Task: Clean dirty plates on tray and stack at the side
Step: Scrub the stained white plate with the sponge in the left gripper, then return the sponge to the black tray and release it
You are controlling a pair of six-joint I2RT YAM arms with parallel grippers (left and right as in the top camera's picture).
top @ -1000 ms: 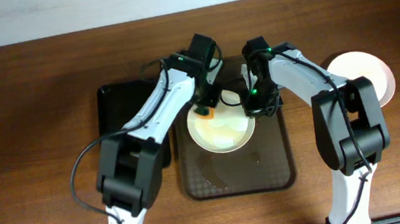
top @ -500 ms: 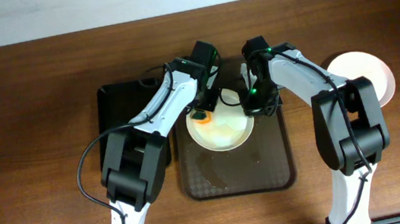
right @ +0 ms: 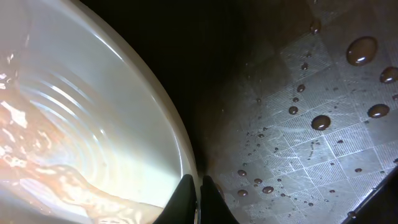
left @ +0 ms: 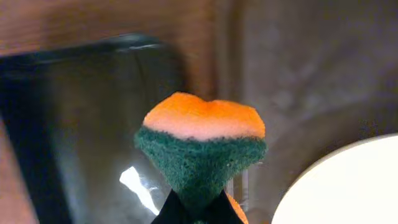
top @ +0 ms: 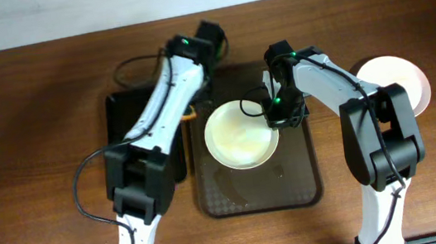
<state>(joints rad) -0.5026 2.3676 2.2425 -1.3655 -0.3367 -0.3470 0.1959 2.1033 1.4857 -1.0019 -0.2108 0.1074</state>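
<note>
A white plate (top: 240,135) lies on the dark brown tray (top: 300,183); it looks wet and shows a peach-coloured, soapy smear. My right gripper (top: 278,119) is shut on the plate's right rim; in the right wrist view its fingers (right: 198,190) pinch the plate's edge (right: 93,124) over the wet tray (right: 311,124). My left gripper (top: 193,108) is shut on an orange and green sponge (left: 202,146), held over the gap between the two trays, left of the plate (left: 348,186). Another white plate (top: 401,83) rests on the table at the right.
A smaller black tray (top: 130,120) lies left of the brown tray; it also shows in the left wrist view (left: 74,124). Water drops sit on the brown tray's lower part (top: 243,190). A black cable (top: 136,65) loops behind the left arm.
My left gripper has lifted the sponge off the plate and drawn back up and to the left, toward the black tray. The right gripper has kept its hold on the rim.
</note>
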